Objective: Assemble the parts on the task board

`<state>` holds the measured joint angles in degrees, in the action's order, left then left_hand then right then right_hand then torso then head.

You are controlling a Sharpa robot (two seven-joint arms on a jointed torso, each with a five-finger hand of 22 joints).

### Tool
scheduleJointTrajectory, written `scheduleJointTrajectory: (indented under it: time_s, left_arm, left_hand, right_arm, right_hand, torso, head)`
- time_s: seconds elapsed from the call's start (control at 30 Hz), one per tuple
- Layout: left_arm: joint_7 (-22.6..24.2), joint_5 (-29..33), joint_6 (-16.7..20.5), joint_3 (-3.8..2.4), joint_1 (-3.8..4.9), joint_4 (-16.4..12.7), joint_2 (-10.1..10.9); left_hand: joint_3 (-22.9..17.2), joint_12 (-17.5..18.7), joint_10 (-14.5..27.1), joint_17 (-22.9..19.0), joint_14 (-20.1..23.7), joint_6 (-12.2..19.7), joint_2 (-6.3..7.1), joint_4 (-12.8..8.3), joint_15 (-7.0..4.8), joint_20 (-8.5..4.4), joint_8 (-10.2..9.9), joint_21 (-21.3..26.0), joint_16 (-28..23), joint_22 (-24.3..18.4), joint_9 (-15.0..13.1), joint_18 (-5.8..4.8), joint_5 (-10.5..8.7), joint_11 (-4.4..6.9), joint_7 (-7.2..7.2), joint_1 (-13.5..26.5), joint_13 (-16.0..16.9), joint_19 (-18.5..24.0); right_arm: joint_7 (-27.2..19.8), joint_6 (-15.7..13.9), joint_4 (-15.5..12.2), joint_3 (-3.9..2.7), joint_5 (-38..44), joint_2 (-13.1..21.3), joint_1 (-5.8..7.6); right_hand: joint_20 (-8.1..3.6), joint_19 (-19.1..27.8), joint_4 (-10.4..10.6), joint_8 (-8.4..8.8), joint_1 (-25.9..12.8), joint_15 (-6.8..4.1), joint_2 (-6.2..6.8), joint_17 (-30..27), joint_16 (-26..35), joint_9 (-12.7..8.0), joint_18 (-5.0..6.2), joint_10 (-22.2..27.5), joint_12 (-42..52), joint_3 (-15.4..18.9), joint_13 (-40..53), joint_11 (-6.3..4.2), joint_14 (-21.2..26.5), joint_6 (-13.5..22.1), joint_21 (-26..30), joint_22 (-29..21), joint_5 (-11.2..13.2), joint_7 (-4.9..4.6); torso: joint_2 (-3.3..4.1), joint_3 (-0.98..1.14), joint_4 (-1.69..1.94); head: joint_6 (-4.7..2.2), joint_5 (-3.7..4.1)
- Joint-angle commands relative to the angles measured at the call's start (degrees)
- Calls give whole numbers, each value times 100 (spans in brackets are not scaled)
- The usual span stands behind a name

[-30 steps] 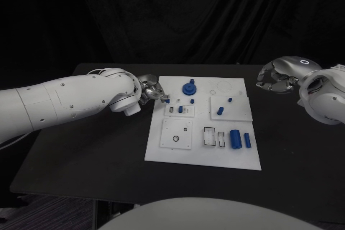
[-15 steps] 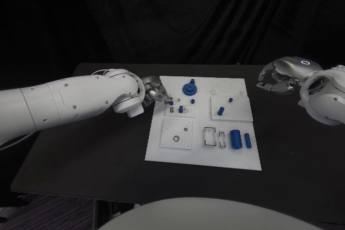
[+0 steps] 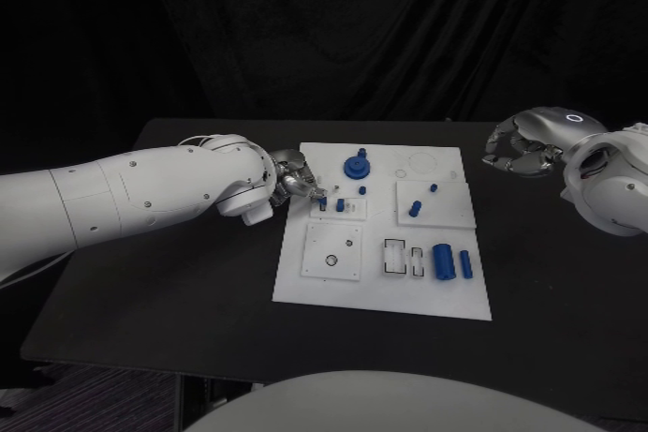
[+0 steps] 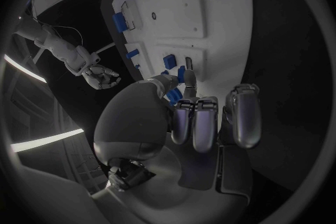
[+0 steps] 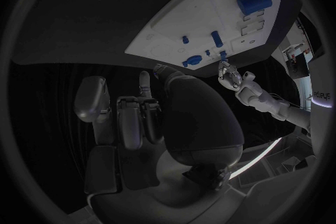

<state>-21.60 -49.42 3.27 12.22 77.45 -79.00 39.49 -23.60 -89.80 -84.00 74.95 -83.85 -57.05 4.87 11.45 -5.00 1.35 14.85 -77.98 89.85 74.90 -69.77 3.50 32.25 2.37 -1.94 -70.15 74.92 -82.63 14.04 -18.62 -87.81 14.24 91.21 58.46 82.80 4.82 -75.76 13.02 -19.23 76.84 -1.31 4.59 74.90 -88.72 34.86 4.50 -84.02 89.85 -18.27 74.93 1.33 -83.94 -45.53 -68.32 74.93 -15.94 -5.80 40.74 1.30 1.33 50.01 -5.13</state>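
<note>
Head view first: on the left, the left silver hand [image 3: 296,179] sits at the left edge of the flat white plastic task board [image 3: 338,291], on the black worktop [image 3: 162,291]. Its fingertips pinch a small blue peg [image 4: 182,74], probably so it can push it into a hole there. More small blue parts [image 3: 451,261] wait in slots on the board, ready to be picked. Far right, the right silver hand [image 3: 520,151] hangs off the board with its fingers curled on nothing, out of the way.
</note>
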Motion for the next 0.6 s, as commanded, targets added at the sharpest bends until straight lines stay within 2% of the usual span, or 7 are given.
scheduleJointTrajectory:
  time_s: [0.03,0.6]
  left_arm:
    - [-6,44,-94,-4,-25,-11,-5]
    - [-34,44,-143,-4,-70,-96,74]
  left_hand:
    - [-35,-20,-600,1505,-615,-27,-2,-5,-26,-14,-20,23,15,821,4,-12,30,26,58,28,1508,38]
    - [-51,-20,-600,1505,-615,-22,-8,-12,-24,-13,-25,30,15,819,6,-10,47,24,57,33,1508,42]
  right_arm:
    - [108,23,-7,-4,21,7,-15]
    - [113,50,-6,-4,21,3,-20]
  right_hand:
    - [-3,49,-23,27,49,-41,10,1301,34,-5,67,-525,-24,4,1466,-11,-451,-31,34,803,-31,-2]
    - [-3,49,-23,27,49,-41,10,1301,34,-5,67,-525,-24,4,1466,-11,-451,-31,34,803,-31,-2]
  torso:
    - [2,1,5]
    - [0,0,8]
  head:
    - [-1,9]
    - [-1,-1]
